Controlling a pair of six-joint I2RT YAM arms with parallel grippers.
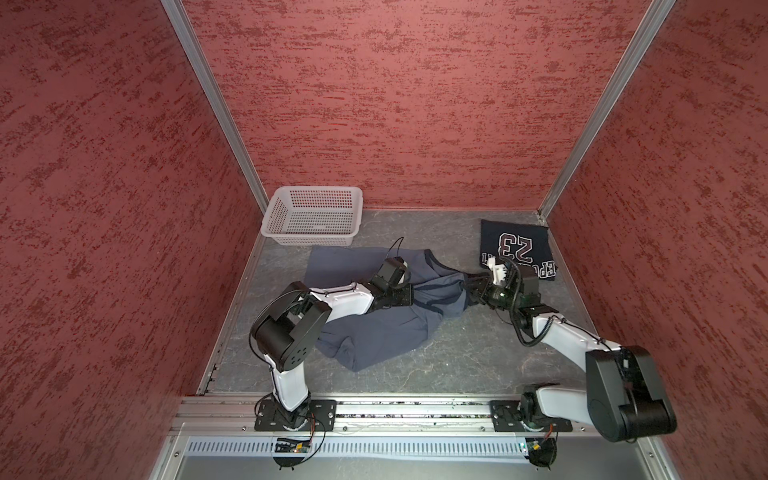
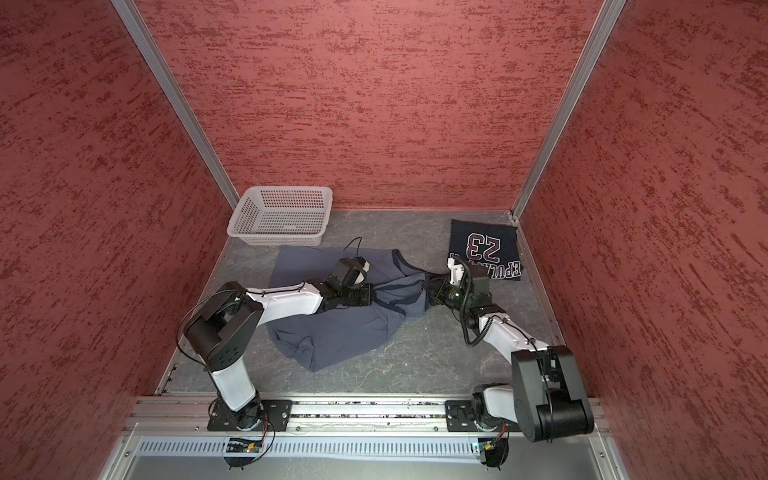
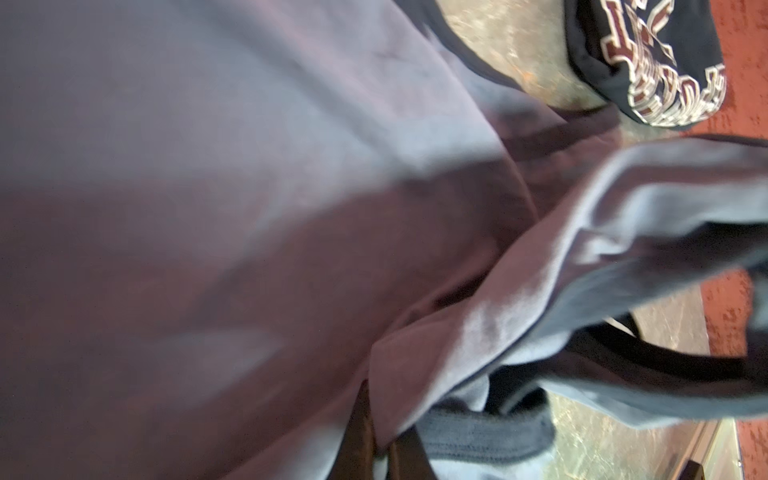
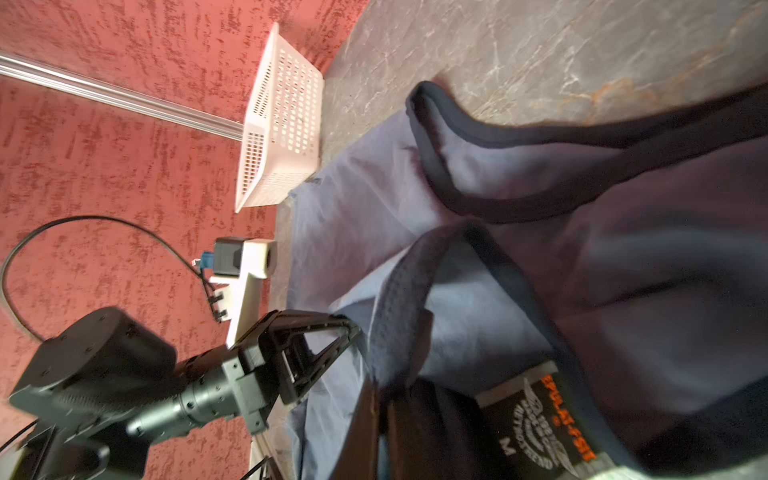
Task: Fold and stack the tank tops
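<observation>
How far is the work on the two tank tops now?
Done: the navy top lies folded near the far right corner. In hand: the left gripper and right gripper are both shut on the grey-blue top, which is crumpled. Left: fold it, then stack the tops.

Logged the left arm (image 1: 345,297) and right arm (image 1: 569,338) as the same build: white shell links and chunky black joint housings (image 1: 286,332) dotted with small holes. Each had a black base plate (image 1: 324,411) with silver screws. I noted a thin black cable loop (image 4: 95,216) off the left wrist and a white camera mount (image 4: 249,270) with a blue connector. The left gripper (image 4: 355,330) had black triangular open-frame fingers (image 4: 320,320).
</observation>
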